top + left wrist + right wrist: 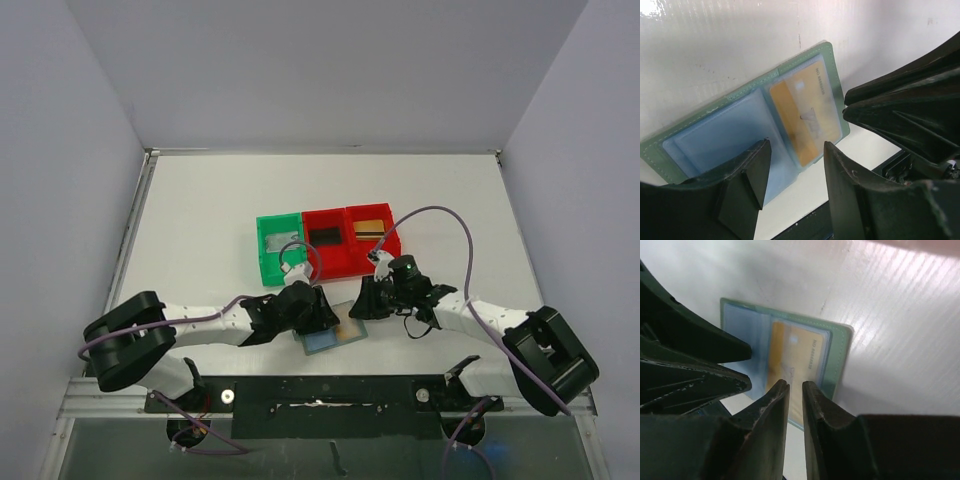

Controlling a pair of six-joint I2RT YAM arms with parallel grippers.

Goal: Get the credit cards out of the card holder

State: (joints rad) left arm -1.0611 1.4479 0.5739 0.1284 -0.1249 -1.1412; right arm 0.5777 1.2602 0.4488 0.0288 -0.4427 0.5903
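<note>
Both grippers hang low over the open card holder (720,130) at the near edge of the table (715,50). On my left gripper (796,147) the jaws stand well apart, straddling the holder's near edge. One finger (747,175) overlaps the empty clear pocket, and I cannot tell whether it presses down. My right gripper (795,384) has its jaws drawn almost together, with only a thin slit between them. Its tips sit at the near end of the gold card (797,352) in the other pocket. Whether they already pinch that card, I cannot tell.

From my left wrist I see both pockets: the holder is green-edged, with bluish clear sleeves, and the card lies in the one nearer my right gripper. My right wrist shows the card's printed end and the holder's rounded far corner, while my left fingers hide most of the empty pocket. The top view shows the rest of the table. A green bin (279,252), a middle red bin (327,262) holding a dark card (325,236), and a right red bin (390,240) holding a second gold card (369,227) stand in a row just beyond my grippers. From above my own wrists cover much of the holder, leaving its near part showing.
</note>
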